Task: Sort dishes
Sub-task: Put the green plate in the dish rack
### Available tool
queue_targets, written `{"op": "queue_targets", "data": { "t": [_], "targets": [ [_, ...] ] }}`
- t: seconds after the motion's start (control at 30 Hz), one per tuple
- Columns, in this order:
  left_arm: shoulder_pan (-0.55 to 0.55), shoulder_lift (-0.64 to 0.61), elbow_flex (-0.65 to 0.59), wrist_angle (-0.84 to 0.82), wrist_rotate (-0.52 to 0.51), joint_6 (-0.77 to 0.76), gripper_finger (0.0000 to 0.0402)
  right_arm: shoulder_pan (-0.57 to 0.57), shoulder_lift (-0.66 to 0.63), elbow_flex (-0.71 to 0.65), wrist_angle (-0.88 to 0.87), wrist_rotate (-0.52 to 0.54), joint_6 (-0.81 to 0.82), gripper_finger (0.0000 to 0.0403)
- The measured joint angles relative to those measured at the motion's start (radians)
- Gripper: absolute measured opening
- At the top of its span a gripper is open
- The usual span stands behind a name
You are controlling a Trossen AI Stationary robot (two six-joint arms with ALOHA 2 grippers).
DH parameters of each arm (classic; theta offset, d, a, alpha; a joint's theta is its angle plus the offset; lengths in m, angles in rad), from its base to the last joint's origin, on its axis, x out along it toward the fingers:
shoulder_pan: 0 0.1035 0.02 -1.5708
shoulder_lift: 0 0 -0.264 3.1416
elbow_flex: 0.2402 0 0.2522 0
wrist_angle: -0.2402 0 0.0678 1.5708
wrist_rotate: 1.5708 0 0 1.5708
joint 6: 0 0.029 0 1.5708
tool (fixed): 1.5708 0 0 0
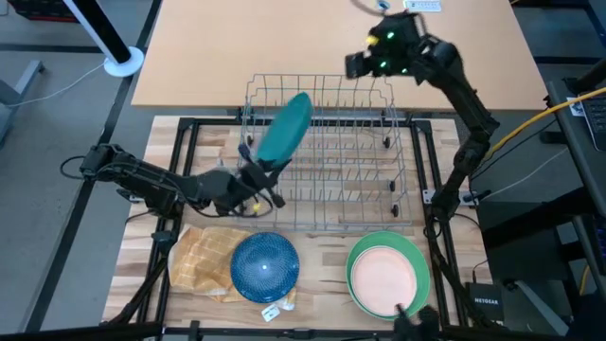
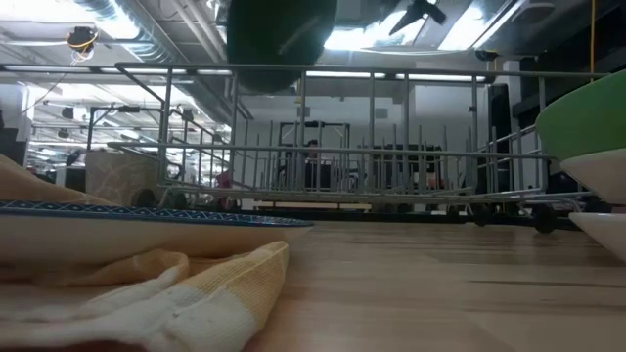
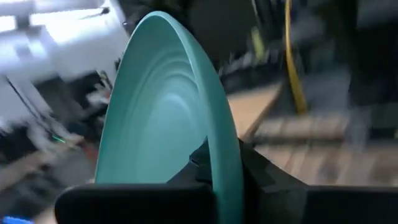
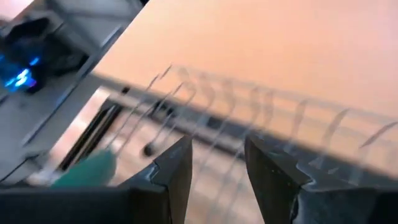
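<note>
Two pincers are up: the left pincer is clamped on the rim of a teal plate, tilted over the left part of the wire rack; the right pincer hangs above the rack's far edge, fingers apart, empty.

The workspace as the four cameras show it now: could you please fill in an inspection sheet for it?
Surface: wooden table, bare around the dishes.
Job's things: teal plate held on edge over the wire rack; blue plate on the checked cloth; peach plate on the green plate.
Clutter: small tag beside the blue plate.
Grippers: left hand shut on the teal plate's rim; right hand open, empty, above the rack's far side.
Cables: yellow cable off the table, right.
Surroundings: a person beyond the rack.
</note>
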State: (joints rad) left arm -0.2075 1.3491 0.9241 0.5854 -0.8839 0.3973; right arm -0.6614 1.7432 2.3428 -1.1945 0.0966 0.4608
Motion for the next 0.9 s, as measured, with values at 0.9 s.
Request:
{"op": "queue_targets", "data": {
  "t": [0.9],
  "targets": [
    [0.216, 0.401, 0.354, 0.234, 0.257, -1.510, 0.0016, -0.339, -0.057, 0.000, 0.016, 0.051, -0.710, 0.0152]
  ]
}}
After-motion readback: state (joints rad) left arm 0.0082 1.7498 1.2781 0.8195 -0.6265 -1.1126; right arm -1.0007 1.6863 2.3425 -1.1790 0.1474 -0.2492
